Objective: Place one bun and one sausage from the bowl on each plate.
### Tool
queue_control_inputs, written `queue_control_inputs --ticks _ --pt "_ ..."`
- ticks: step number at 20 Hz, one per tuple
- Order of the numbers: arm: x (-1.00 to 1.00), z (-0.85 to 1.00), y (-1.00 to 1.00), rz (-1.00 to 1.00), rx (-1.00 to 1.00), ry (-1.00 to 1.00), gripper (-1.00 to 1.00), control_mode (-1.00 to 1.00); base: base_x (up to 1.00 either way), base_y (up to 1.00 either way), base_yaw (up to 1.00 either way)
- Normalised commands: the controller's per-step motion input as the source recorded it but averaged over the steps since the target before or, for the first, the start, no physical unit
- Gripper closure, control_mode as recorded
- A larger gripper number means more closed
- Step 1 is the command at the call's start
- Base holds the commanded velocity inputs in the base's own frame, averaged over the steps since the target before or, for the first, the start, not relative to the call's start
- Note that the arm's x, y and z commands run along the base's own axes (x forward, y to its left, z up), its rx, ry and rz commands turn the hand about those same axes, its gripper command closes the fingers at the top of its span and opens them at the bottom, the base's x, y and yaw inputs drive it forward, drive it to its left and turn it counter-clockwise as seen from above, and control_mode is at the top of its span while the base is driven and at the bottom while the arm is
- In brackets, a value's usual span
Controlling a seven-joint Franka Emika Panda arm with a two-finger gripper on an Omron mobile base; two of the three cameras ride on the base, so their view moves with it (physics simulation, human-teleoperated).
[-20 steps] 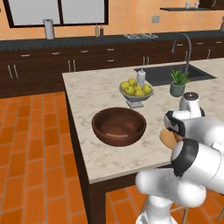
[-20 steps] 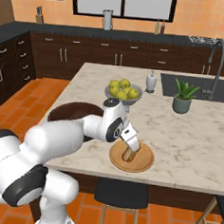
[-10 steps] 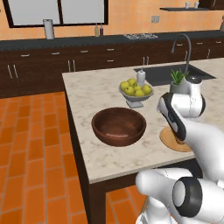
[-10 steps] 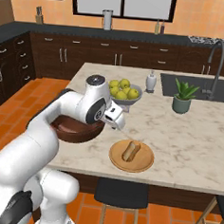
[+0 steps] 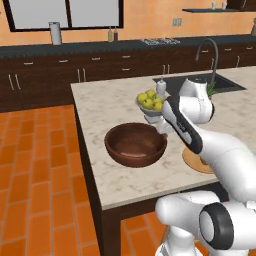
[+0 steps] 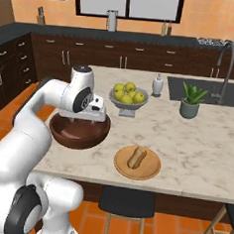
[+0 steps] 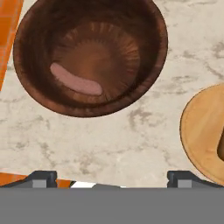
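Observation:
The dark wooden bowl (image 6: 63, 132) (image 5: 116, 148) stands near the island's front left. One pinkish sausage (image 7: 76, 80) lies on the bowl (image 7: 30, 26) bottom. My gripper (image 6: 89, 119) (image 7: 111, 178) hangs open and empty high above the counter, off the bowl's near side. The tan plate (image 6: 152, 170) (image 7: 197, 127) lies to the bowl's right, with one bun (image 6: 136, 157) resting on it. In the left base view my arm covers most of the plate (image 5: 192, 161).
A grey pedestal bowl of yellow-green fruit (image 6: 127, 94) stands just behind the bowl. Farther right are a small white bottle (image 6: 158, 85), a potted plant (image 6: 191, 102) and the sink (image 6: 213, 91). The counter's front edge runs close below the plate, over a dark stool (image 6: 127, 200).
My arm has swung left from the plate, where the bun stays lying, to a spot high up, just short of the bowl's near side. The jaws stayed open throughout.

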Motion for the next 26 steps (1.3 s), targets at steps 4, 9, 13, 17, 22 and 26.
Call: queue_control_inputs --ticks 4,9,13,17,22,26 --pt "0.42 -0.30 0.42 0.39 -0.06 0.36 -1.00 -1.00 0.00 0.00 0.00" --pt "0.32 -0.44 0.64 0.15 -0.18 0.18 -1.00 -1.00 0.00 0.00 0.00" --pt "0.56 -0.63 0.42 0.08 -0.08 0.15 -1.00 -1.00 0.00 0.00 0.00" --pt "0.56 -0.75 0.04 0.01 0.00 0.00 -1.00 -1.00 0.00 0.00 0.00" --pt "0.47 -0.70 0.09 0.00 0.00 -0.02 -1.00 -1.00 0.00 0.00 0.00" --pt "0.18 -0.35 0.01 0.00 0.00 0.07 -1.00 -1.00 0.00 0.00 0.00"
